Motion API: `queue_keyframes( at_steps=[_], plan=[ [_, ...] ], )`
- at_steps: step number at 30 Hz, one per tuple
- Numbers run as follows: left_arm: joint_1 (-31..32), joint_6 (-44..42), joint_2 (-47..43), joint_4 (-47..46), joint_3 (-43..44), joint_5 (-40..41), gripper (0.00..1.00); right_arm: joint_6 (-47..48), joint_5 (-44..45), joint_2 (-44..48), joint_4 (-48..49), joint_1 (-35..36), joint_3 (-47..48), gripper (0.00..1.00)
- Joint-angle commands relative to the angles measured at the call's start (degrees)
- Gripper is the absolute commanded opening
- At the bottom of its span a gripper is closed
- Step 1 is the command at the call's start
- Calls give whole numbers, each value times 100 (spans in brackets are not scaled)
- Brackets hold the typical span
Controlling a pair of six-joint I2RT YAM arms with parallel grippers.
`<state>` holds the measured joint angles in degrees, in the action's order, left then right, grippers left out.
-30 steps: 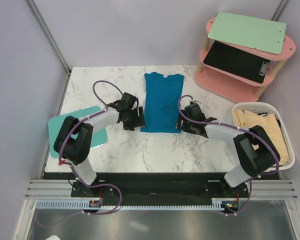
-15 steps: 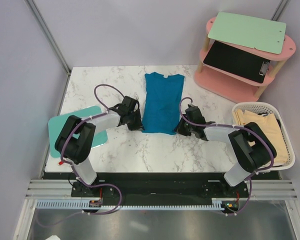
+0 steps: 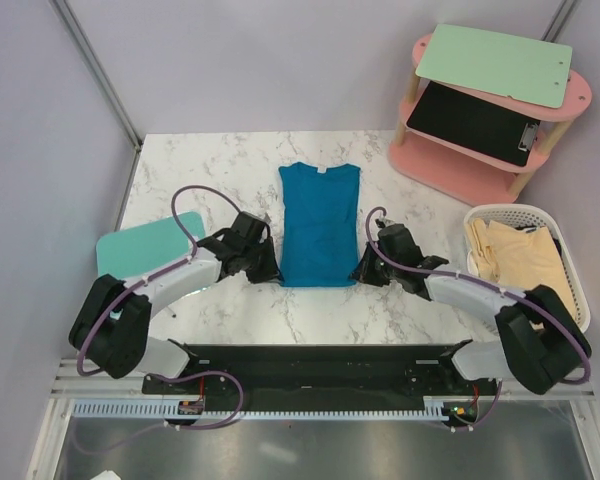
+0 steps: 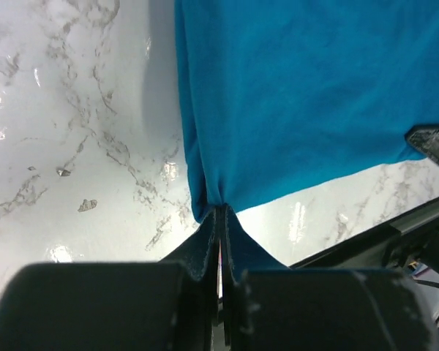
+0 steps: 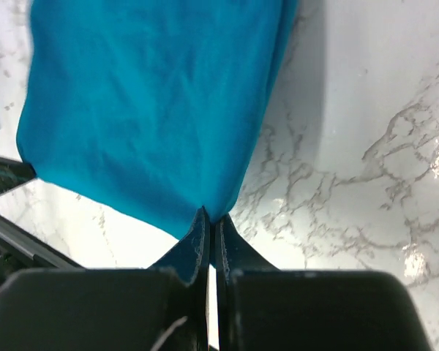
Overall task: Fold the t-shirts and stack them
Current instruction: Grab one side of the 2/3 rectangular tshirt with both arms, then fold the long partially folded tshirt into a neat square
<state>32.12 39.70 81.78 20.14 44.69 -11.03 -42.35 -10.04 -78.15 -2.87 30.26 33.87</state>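
A teal-blue t-shirt [image 3: 318, 222] lies flat in the middle of the marble table, sleeves folded in, collar toward the far side. My left gripper [image 3: 269, 275] is shut on its near left hem corner, and the left wrist view shows the cloth [image 4: 293, 95] pinched between the closed fingers [image 4: 205, 241]. My right gripper [image 3: 362, 277] is shut on the near right hem corner, the cloth [image 5: 154, 102] bunching at its fingertips [image 5: 197, 234]. Cream-yellow t-shirts [image 3: 520, 255] lie crumpled in the white basket [image 3: 572, 268] at the right.
A mint-green board [image 3: 145, 250] lies at the table's left edge, partly under my left arm. A pink three-tier shelf [image 3: 480, 160] stands at the back right with a green clipboard [image 3: 495, 62] on top and a black one [image 3: 470, 122] below.
Both grippers closed on the shirt's near hem corners and pulled toward the near edge. The teal shirt slid a little toward me with them.
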Motion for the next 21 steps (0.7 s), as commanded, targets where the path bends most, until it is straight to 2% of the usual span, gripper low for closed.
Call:
queue_keyframes(
  at_steps=[1, 6, 12, 21],
  plan=[
    [-21, 29, -391, 761, 742, 215, 2, 350, 501, 669, -607, 129, 452, 0],
    [-74, -199, -180, 1158, 1911, 461, 2, 692, 969, 696, -934, 120, 1200, 0],
    [-373, -472, 540, 1255, 3018, 417, 2, 1035, 1417, 46, -943, -55, 2255, 0],
    [-795, -937, 1753, 1308, 4600, 250, 2, 1527, 1523, -1412, -724, -512, 3687, 0]
  ],
)
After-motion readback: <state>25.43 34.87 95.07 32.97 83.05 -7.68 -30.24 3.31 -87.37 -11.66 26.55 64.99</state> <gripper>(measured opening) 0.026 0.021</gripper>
